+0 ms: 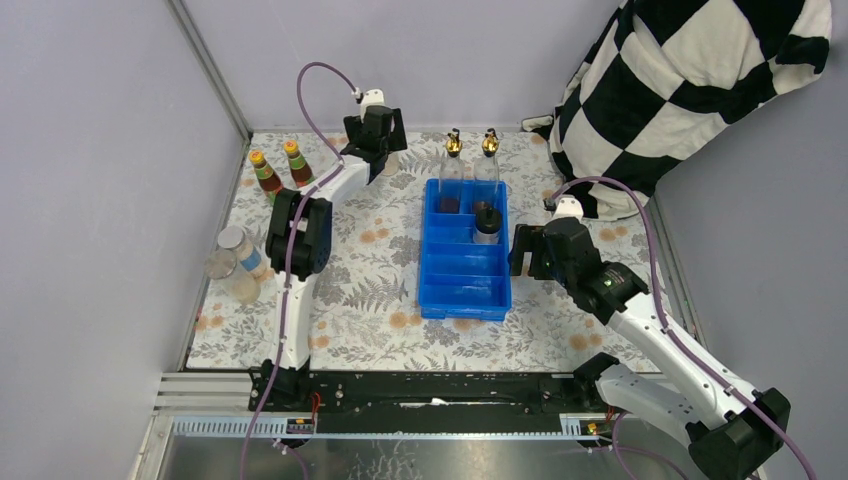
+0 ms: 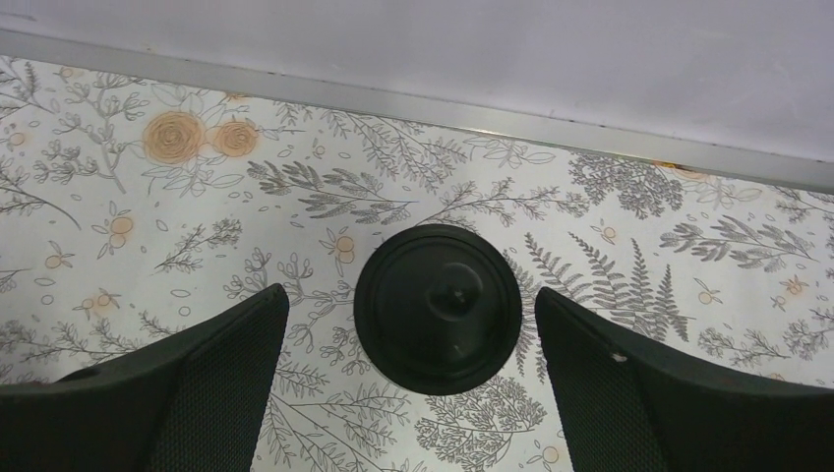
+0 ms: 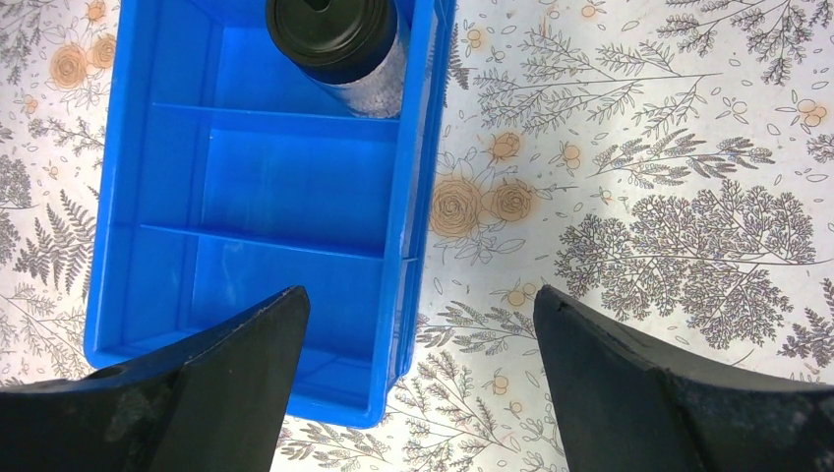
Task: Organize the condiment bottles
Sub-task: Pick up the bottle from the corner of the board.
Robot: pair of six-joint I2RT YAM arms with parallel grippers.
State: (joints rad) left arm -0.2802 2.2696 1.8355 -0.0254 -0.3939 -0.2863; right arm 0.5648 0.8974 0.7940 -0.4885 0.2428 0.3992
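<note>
Black-capped bottle stands directly beneath your left gripper, centred between its wide-open fingers. Descend straight, then close below the cap. Right gripper, also released, hovers beside the tray.

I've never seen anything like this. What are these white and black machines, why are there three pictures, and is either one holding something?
They are two robot arms bolted at the near edge of a table with a flowery cloth. Each ends in a two-finger gripper. The wide picture comes from a camera above and behind them; the other two come from small cameras on the wrists, so the dark shapes at the bottom are each arm's own fingers.

The left gripper hangs open over a black-capped bottle standing near the back wall. The right gripper is open above the tray's right edge. Neither holds anything.

Another black-capped bottle already stands in the blue tray. Two gold-spouted bottles stand behind it, two orange-capped bottles at the far left, and two jars stand at the left edge.
</note>
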